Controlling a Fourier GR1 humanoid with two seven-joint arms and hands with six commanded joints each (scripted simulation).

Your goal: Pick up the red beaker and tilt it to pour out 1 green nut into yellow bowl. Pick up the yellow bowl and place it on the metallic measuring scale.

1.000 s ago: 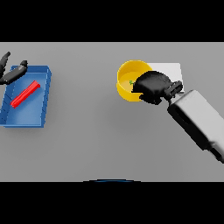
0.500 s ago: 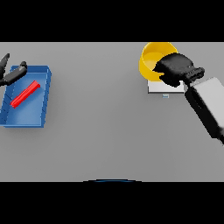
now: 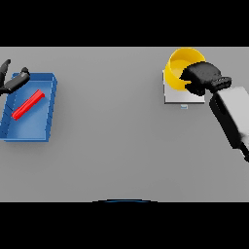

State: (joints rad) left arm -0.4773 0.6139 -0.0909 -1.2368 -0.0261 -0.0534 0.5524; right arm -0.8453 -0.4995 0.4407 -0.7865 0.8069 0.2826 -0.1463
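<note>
Step 2 in hand: right hand [image 3: 202, 78] has its fingers curled round the near-right rim of the yellow bowl [image 3: 179, 67], holding it over the back part of the measuring scale [image 3: 181, 96]. Can't tell if the bowl is touching the plate or just above it (it overhangs the scale's far edge). Pour looks done, judging by the red beaker [image 3: 28, 104] lying in the blue tray [image 3: 47, 112] at far left. Next move, my read: bring the bowl slightly nearer, centre it on the scale, lower, let go. Right forearm comes in from the lower right, wrist angled up-left. Left hand [image 3: 13, 81] idles at the tray's far-left corner, fingers loosely spread, holding nothing.
</note>
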